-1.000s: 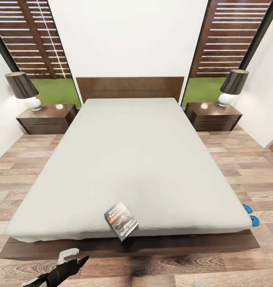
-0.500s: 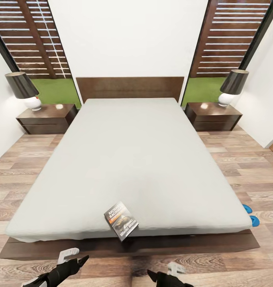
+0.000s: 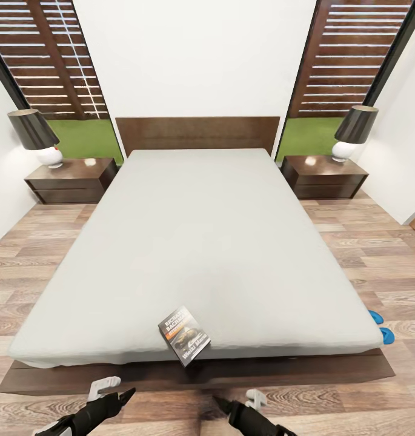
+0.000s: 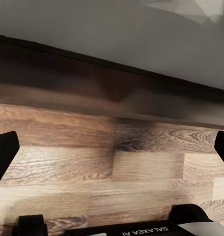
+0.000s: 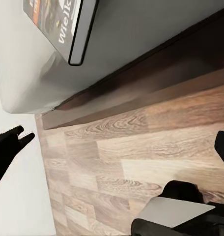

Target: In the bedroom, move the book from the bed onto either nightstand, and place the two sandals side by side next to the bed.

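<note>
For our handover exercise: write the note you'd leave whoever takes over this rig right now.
Left gripper open, empty, low before the bed's foot. Right gripper open, empty, beside it.
Dark paperback book with orange band lies at the foot edge of the pale grey mattress, overhanging.
Two bright blue sandals lie on the floor by the bed's right corner, partly hidden.
Done: nothing.
Left: book onto a dark brown nightstand; pair sandals.

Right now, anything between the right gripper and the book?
Nothing visible. The right gripper sits low in front of the bed's foot; the book lies above it at the mattress edge, one corner overhanging. Between them are just floor and the bed frame, which the gripper must rise over.
</note>
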Robot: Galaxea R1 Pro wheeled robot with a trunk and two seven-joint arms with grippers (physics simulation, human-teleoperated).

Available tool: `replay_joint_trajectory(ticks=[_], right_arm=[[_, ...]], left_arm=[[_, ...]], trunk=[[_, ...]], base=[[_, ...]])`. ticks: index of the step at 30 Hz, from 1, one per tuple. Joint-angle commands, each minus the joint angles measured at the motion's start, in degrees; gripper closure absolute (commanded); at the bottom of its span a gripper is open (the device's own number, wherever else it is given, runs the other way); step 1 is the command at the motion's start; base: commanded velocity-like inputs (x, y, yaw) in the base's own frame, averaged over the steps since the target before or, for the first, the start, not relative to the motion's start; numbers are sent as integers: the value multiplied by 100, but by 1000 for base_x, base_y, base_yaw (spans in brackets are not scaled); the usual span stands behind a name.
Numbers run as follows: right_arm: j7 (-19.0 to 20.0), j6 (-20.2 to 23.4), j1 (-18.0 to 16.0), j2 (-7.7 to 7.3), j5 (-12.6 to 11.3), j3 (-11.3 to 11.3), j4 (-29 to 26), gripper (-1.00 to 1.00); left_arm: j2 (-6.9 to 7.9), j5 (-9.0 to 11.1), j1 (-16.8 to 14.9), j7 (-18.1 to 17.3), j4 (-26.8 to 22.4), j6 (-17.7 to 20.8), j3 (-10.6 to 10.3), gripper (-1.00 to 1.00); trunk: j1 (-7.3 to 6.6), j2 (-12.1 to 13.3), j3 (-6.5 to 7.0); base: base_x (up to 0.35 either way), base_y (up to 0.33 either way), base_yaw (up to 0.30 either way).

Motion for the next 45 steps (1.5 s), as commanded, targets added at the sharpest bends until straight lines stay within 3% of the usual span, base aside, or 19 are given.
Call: replay_joint_trajectory(ticks=[1, 3, 9, 15, 21, 29, 30, 32, 34, 42, 45], right_arm=[[69, 23, -2, 1, -166, 3, 1, -100], [273, 53, -2, 2, -276, 4, 1, -100], [1488, 561, -3, -12, -389, -5, 7, -100], [1885, 751, -3, -15, -463, -17, 22, -100], [2346, 1251, -3, -15, -826, -14, 27, -100], [2434, 1425, -3, -15, -1045, -30, 19, -100], [2421, 1426, -3, -15, -1164, -33, 19, -100], [2390, 1418, -3, -17, -1673, -33, 23, -100], [2381, 1407, -3, -19, -1895, -32, 25, -100], [2384, 1355, -3, -21, -2228, -60, 17, -100], [2383, 1349, -3, -24, -2524, -87, 18, -100]], left_arm=[[1, 38, -3, -13, 8, -32, -50, -100], [1, 38, -3, -13, 8, -32, -50, -100], [1, 40, -4, -20, 15, -32, -56, -100], [1, 48, -5, -22, 23, -25, -55, -100], [1, 55, -4, -29, 31, -19, -55, -100], [1, 58, -3, -31, 34, -15, -57, -100], [1, 59, -4, -31, 34, -15, -57, -100], [-33, 57, -5, -28, 34, -15, -53, -100], [-68, 56, -5, -22, 34, -15, -51, -100], [-155, 63, -5, -5, 34, -15, -48, -100], [-157, 64, -5, -5, 34, -11, -48, -100]], trunk=[[0, -2, -4], [0, -2, -4], [0, -2, -4], [0, -2, -4], [0, -2, -4], [0, -2, -4], [0, -2, -4], [0, -2, -4], [0, -2, -4], [0, -2, -4], [0, -2, -4]], base=[[0, 0, 0], [0, 0, 0], [0, 0, 0], [0, 0, 0], [0, 0, 0], [0, 0, 0], [0, 0, 0], [0, 0, 0], [0, 0, 0], [0, 0, 0], [0, 0, 0]])
